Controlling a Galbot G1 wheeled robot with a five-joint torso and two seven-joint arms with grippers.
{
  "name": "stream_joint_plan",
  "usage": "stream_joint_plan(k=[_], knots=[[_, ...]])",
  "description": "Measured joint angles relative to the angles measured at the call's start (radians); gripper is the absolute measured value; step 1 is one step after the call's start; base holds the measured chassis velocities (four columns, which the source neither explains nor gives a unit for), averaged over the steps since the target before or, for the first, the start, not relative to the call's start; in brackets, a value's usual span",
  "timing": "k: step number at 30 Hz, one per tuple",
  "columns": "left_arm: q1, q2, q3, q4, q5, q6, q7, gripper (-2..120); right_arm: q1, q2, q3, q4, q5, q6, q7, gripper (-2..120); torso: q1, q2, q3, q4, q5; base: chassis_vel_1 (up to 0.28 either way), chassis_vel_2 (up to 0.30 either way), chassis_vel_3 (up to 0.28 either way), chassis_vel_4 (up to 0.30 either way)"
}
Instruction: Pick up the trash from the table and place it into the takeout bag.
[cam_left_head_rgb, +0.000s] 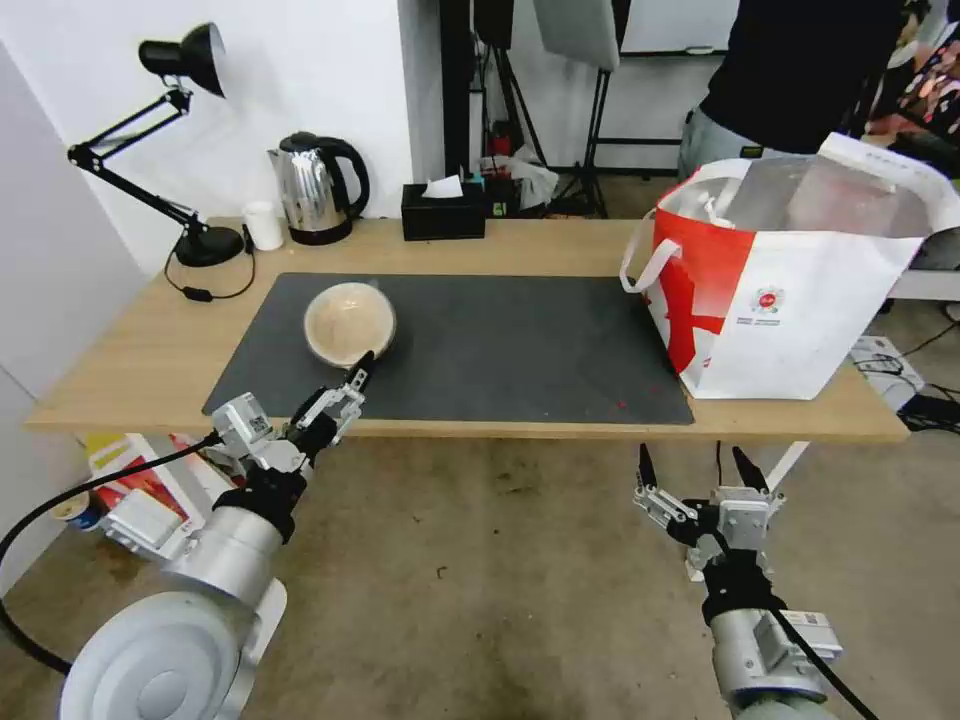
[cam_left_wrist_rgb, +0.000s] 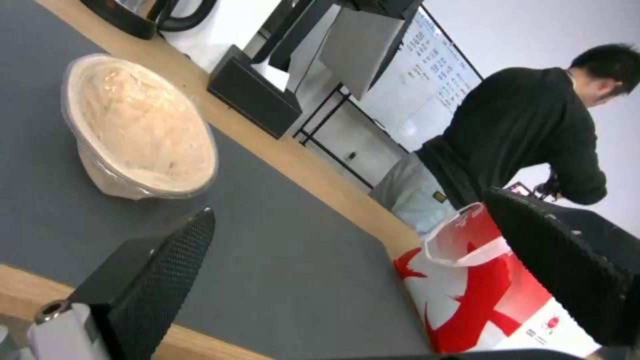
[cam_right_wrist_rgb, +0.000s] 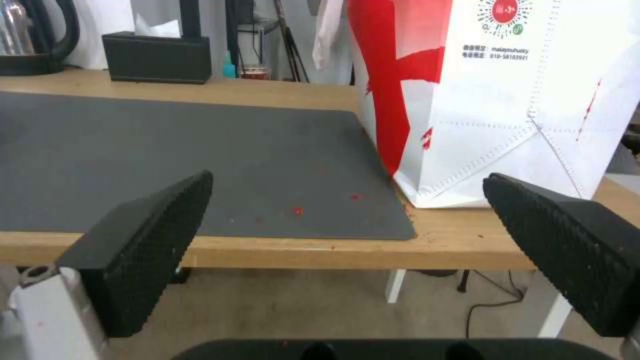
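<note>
Only one tan bowl (cam_left_head_rgb: 349, 322), one bag (cam_left_head_rgb: 790, 290)

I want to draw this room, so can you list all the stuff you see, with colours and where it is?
Table: one, light wood, across the middle.
Mat: one, dark grey, on the table.
Bowl: one, tan, on the mat's left part.
Bag: one, white and red, table's right end.
Lamp: one, black, back left corner.
Cup: one, white, beside the kettle.
Kettle: one, silver and black, back edge.
Tissue box: one, black, back edge.
Left gripper: open, by the bowl's near rim.
Right gripper: open, below the table's front edge.
</note>
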Motion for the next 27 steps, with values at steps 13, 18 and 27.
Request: stream_joint_plan(k=[13, 18, 27], knots=[[-0.067, 0.012, -0.071, 0.012, -0.299, 0.042, -0.139, 100, 0.0, 0.0, 0.0, 0.0, 0.0, 0.0, 0.0, 100, 0.0, 0.0, 0.0, 0.0, 0.0, 0.0, 0.0, 0.0, 0.0], [-0.1, 0.017, -0.106, 0.021, -0.447, 0.062, -0.207, 100, 0.0, 0.0, 0.0, 0.0, 0.0, 0.0, 0.0, 100, 0.0, 0.0, 0.0, -0.0001, -0.0001, 0.0, 0.0, 0.0, 0.0], [-0.143, 0.065, -0.167, 0.065, -0.476, 0.055, -0.298, 100, 0.0, 0.0, 0.0, 0.0, 0.0, 0.0, 0.0, 100, 0.0, 0.0, 0.0, 0.0, 0.0003, 0.0, 0.0, 0.0, 0.0]])
